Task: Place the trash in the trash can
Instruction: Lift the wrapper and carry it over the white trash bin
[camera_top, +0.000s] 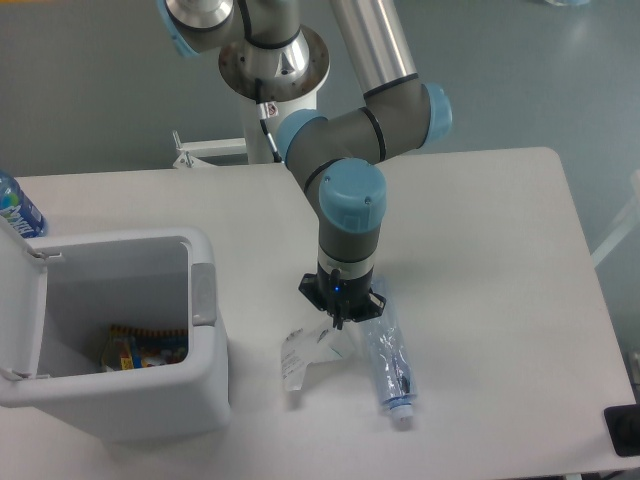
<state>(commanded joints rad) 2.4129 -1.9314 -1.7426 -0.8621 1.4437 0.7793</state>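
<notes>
**Packet pinched at the gripper, bottle left on the table**

Fixed camera: The gripper (338, 318) is pointed straight down over the white table (480, 250), its fingers drawn together on the upper right edge of the flat clear packet (305, 355). The packet is seen tilted, its white card end hanging toward 8 o'clock from the fingertips, with a faint shadow cast on the table beneath it; whether its low end touches the surface cannot be told.

The crushed clear bottle (390, 362) is laid flat on the table just beside the gripper at 4 o'clock, its white cap (401, 413) turned toward 6 o'clock. It is not gripped.

The white trash can (130, 395) is found well apart from the gripper at 9 o'clock, its lid (18, 310) swung open to the left and the grey latch tab (203, 292) shown on the right rim. A colourful wrapper (143, 347) is seen lying at its bottom.

A bottle with a blue label (15, 208) is partly visible at the table's left edge, at 11 o'clock from the can.
</notes>
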